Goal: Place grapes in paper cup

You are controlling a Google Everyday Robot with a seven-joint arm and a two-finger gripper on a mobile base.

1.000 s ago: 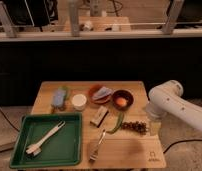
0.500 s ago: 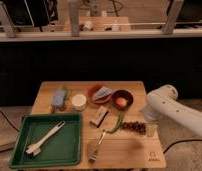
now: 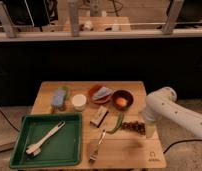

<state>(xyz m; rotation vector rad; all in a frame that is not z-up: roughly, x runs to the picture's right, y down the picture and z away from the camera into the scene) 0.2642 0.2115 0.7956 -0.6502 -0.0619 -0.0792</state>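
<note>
One small shift marks the last second: the white arm has edged in from the right side of the picture, carrying the gripper low over the wooden table and closer to the grapes; the grapes themselves lie where they lay, a dark cluster just beside the gripper on its picture-left side, seemingly near touching; whether the gripper is set wide or narrow cannot be told, and nothing shows that it holds anything.

Beyond the grapes from the gripper lies a green pod, then a small box and a fork; farther off and up the table stands the paper cup, well apart from the gripper, with a dark bowl and a red dish between; the green tray sits farthest away.

My reading is that the approach is nearly done and the grasp not yet made; the cup is still without fruit, so most of the task remains; the carry must clear the bowl and dish without tipping the light cup.
</note>
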